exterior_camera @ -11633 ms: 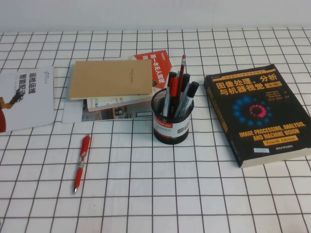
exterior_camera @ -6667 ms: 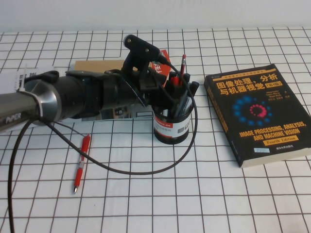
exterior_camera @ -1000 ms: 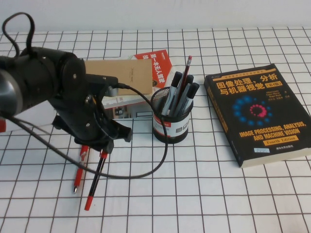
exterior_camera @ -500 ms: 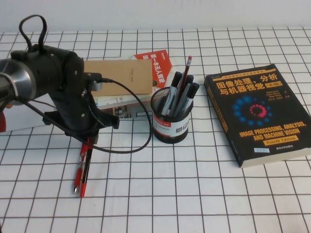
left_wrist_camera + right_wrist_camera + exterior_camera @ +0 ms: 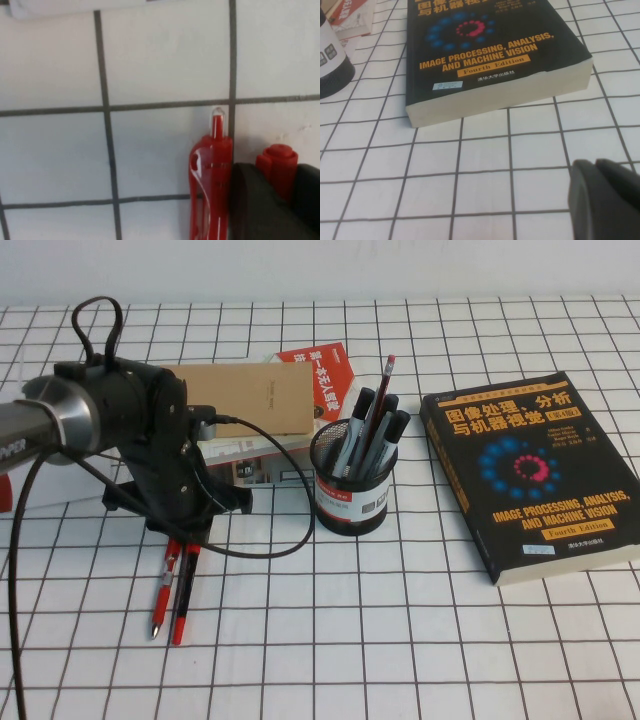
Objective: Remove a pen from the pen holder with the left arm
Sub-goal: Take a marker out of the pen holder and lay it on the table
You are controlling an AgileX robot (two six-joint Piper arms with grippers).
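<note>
my left hand [image 5: 183, 540] is low over the table [image 5: 420, 640], well left of the pen holder [image 5: 350, 505], clamped shut on a black pen with red ends [image 5: 184, 585]. so the pen is out of the holder, pointing down toward me with its tip about at the table; i can't tell if it actually touches. it sits just beside the red pen [image 5: 161, 592] lying there, nearly parallel to it.

handling-wise i'd guess it's light, stiff and a bit slick, being smooth plastic. the grip is right up by the cap end, so i reckon the long free end could swing or roll once let go. mid-barrel would be steadier.

stuff around: that red pen is the closest thing to bump. my black cable [image 5: 270, 548] loops out toward the holder, which has several markers in it. the brown notebook [image 5: 235, 400] on its stack is right behind my arm. my right hand [image 5: 605, 200] is parked off by the black textbook [image 5: 530, 475], out of the way.
</note>
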